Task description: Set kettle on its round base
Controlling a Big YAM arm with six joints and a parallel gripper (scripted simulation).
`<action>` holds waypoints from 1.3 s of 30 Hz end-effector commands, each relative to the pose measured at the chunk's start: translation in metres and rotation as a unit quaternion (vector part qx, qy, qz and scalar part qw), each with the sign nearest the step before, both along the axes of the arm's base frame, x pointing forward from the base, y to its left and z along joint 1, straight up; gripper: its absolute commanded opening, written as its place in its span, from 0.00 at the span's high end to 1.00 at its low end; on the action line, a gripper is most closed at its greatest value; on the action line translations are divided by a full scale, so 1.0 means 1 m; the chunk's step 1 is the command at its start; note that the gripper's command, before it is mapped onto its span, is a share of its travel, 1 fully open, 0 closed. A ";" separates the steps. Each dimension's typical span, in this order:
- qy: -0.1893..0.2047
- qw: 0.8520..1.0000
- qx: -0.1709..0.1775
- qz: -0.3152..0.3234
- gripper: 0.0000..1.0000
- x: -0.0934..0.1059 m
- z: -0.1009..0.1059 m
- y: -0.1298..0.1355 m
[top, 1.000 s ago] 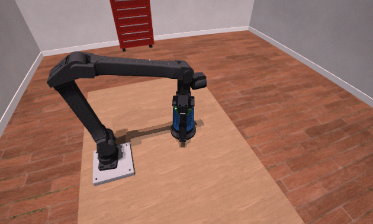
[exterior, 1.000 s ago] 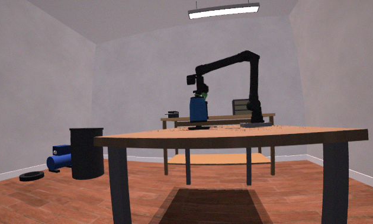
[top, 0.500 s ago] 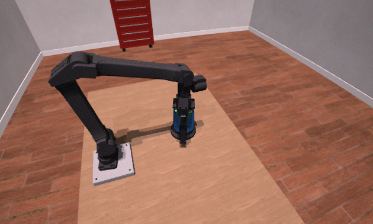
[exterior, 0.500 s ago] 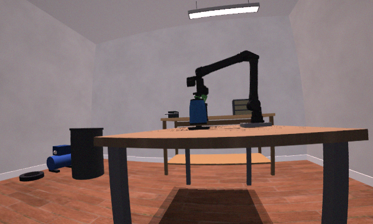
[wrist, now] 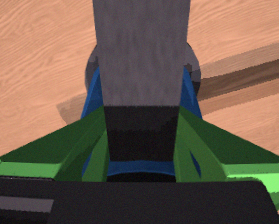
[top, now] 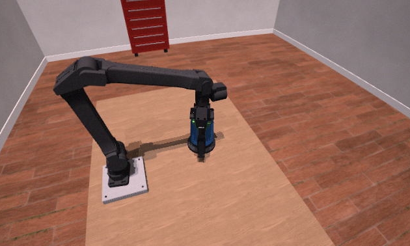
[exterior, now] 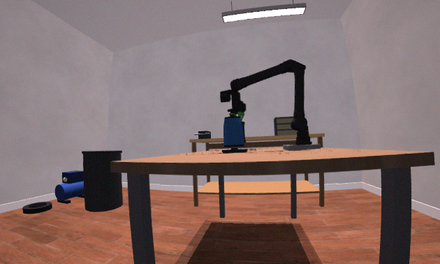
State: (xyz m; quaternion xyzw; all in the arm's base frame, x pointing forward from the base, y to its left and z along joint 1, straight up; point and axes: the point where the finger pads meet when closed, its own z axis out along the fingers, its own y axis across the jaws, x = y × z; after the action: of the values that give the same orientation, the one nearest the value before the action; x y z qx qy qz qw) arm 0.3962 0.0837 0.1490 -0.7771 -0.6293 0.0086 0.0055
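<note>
Starting at the left of the top view, you had the arm's base plate [top: 139,192] sitting on the table [top: 214,208], with the arm rising from it and reaching across to the right. At the end of that reach your gripper [top: 201,127] pointed straight down over the blue kettle [top: 208,136]. The jaws were clamped on the kettle's handle bar [wrist: 140,43], the grey upright slab that filled the middle of the wrist view between the green fingers.

The kettle stood upright near the middle of the table, right of the base plate. The dark round base [top: 194,149] showed as a rim around its foot in the top view. In the exterior view, a thin dark gap seemed to separate the kettle's [exterior: 233,132] bottom from the base [exterior: 235,151], though the picture was too coarse for you to be sure whether it was seated or just short of it.

By my reading, you were at the lowering step, with the kettle centred over the base and almost or just down. The next move would have called for a slow, straight descent until the ring dropped over the stud, without pushing the loose base sideways. Then you would have needed to open the jaws gently, draw the fingers clear of the handle without tipping the kettle, and hold the arm off everything.
</note>
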 end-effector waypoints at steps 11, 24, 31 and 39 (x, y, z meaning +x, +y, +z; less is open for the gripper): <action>-0.035 0.999 0.008 0.001 1.00 0.013 0.021 0.000; -0.029 1.000 0.007 0.001 1.00 0.011 0.015 0.000; -0.028 1.000 0.007 0.001 1.00 0.013 0.012 0.000; -0.028 1.000 0.007 0.001 1.00 0.014 0.013 0.000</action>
State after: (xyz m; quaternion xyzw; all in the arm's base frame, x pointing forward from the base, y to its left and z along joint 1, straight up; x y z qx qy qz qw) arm 0.3961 0.0837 0.1469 -0.7771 -0.6293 0.0074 0.0049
